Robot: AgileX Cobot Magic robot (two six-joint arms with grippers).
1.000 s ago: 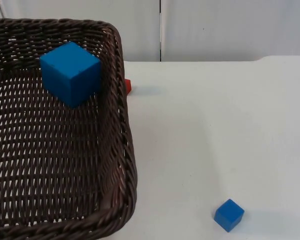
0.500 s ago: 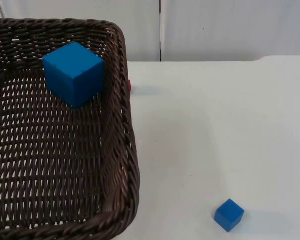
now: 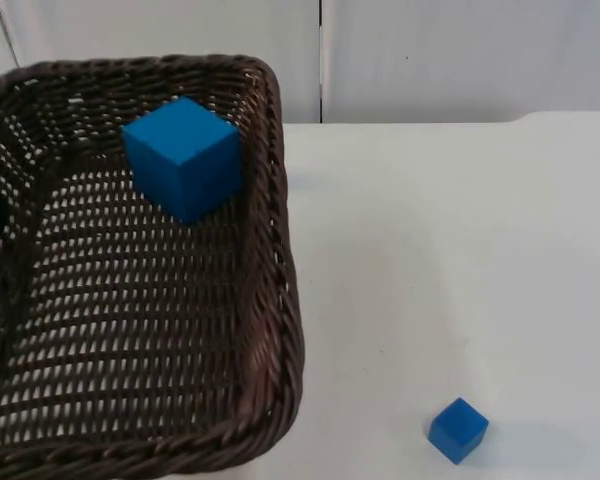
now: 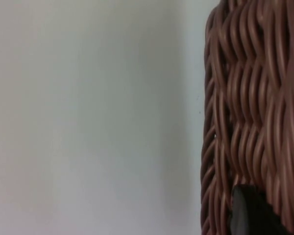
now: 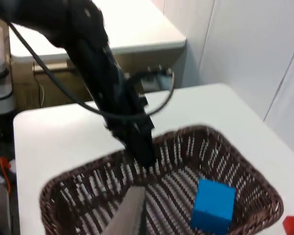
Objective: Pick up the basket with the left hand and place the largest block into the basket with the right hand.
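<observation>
White desk before a pale partition wall

The white desk point(image 3: 430, 260) ran back to a light grey partition wall point(image 3: 460, 60), which a dark vertical seam point(image 3: 321, 60) split into panels. Beyond the desk, in the right wrist view, stood a second white table point(image 5: 137, 29) with a wooden-toned front beneath its top, beside the same pale wall panels point(image 5: 245, 54).

A small blue cube point(image 3: 458, 430) sits alone on the white bench point(image 3: 430, 260), near its front edge and well apart from the wicker. A small red block point(image 5: 292, 224) lies on the bench just beside the wicker's outer wall. The grey partition wall point(image 3: 460, 60) closes the bench's far side, split by a dark vertical seam point(image 3: 321, 60).
</observation>
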